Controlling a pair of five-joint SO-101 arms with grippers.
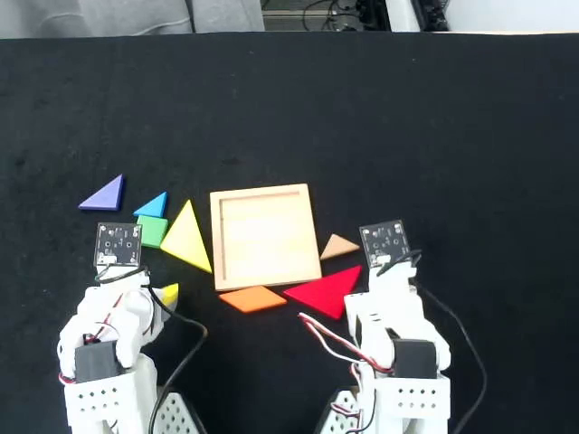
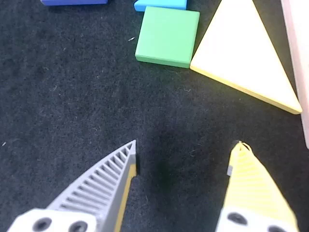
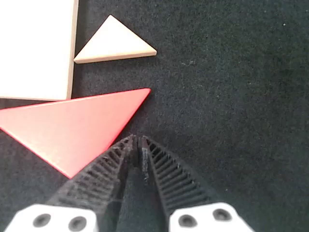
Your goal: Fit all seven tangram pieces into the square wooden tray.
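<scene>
Black table [image 1: 289,108], fuzzy felt-like cloth, lint specks visible in both wrist views. Two white arms at the near edge: left arm [image 1: 109,334], right arm [image 1: 398,336]. Square wooden tray [image 1: 265,237] mid-table, pale wood, low raised rim, floor bare. All seven flat pieces lie on the cloth around it. Large red triangle [image 1: 327,289] off the tray's near right corner, glossy face. Large yellow triangle [image 1: 187,237] is close to the tray's left side; the high view does not settle contact. Orange parallelogram [image 1: 252,298] just beside the tray's near edge. Purple triangle [image 1: 106,196] farthest left, apart from the rest. Green square [image 1: 152,231] close beside the yellow triangle; the left wrist view shows its thick edge and rounded corners. Small blue triangle [image 1: 154,206] close to the square's far side. Small tan wooden triangle [image 1: 339,246] by the tray's right side; the right wrist view shows no clear gap there. Left gripper [image 2: 186,147] spread wide over bare cloth short of the green square, one finger ribbed grey, the other yellow. Right gripper [image 3: 138,140] pressed together on nothing, black ribbed fingers, tips just beside the red triangle's edge.
</scene>
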